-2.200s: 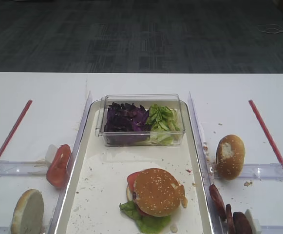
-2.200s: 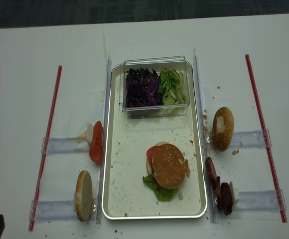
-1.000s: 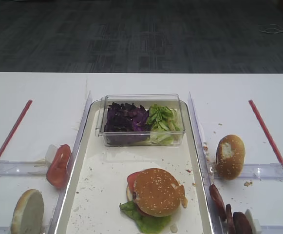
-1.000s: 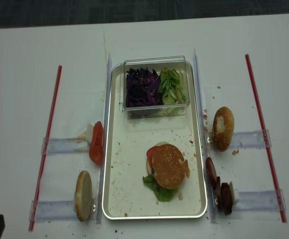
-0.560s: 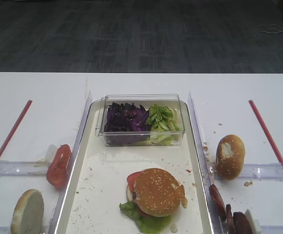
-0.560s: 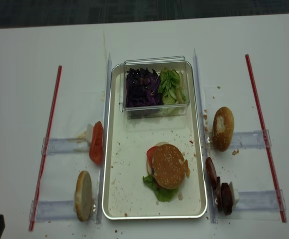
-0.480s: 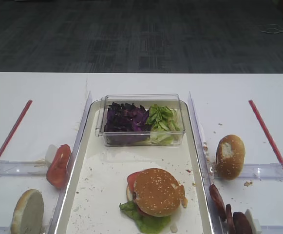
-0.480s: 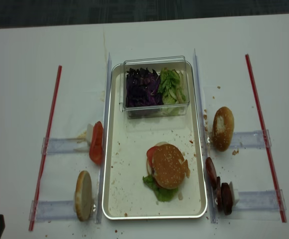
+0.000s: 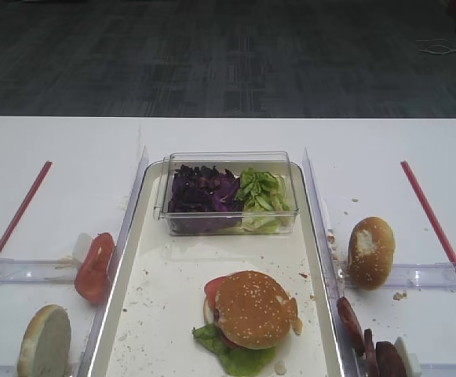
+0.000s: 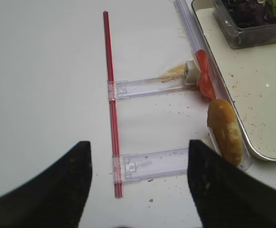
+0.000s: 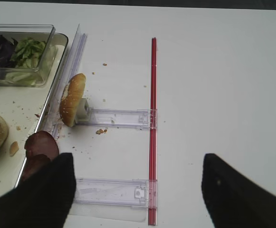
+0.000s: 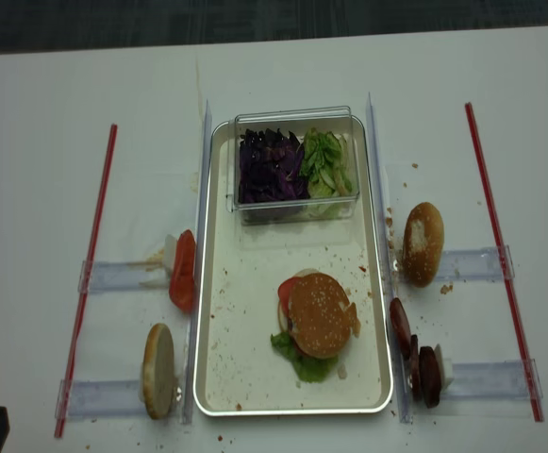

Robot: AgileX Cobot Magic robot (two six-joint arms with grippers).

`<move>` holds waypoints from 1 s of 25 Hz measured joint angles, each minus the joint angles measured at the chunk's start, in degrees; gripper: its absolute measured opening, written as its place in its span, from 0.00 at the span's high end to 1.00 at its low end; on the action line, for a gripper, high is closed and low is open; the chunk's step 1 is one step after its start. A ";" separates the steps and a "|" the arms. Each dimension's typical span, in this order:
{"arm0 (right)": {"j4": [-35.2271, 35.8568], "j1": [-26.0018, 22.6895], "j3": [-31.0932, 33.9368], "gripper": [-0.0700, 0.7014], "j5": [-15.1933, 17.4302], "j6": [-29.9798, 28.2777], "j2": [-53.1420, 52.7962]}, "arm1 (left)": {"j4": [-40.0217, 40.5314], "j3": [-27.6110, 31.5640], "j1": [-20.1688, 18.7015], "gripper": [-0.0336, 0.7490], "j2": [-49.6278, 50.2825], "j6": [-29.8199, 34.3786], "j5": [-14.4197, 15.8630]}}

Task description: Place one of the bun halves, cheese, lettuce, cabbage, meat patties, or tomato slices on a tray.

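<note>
Meanwhile, both claws — right claw (image 11: 137,187), left claw (image 10: 138,185) — spread wide, empty, above the table (image 12: 47,113).

No readable text, labels, brands, numbers or signs in any view.
</note>
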 joint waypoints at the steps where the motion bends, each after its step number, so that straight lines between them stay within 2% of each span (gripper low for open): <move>1: 0.00 0.00 0.00 0.16 0.00 0.00 0.00 | 0.00 0.00 0.00 0.40 0.00 0.00 0.00; 25: 0.00 0.00 0.00 0.16 0.00 0.00 0.00 | 0.00 0.00 0.00 0.40 0.00 0.00 0.00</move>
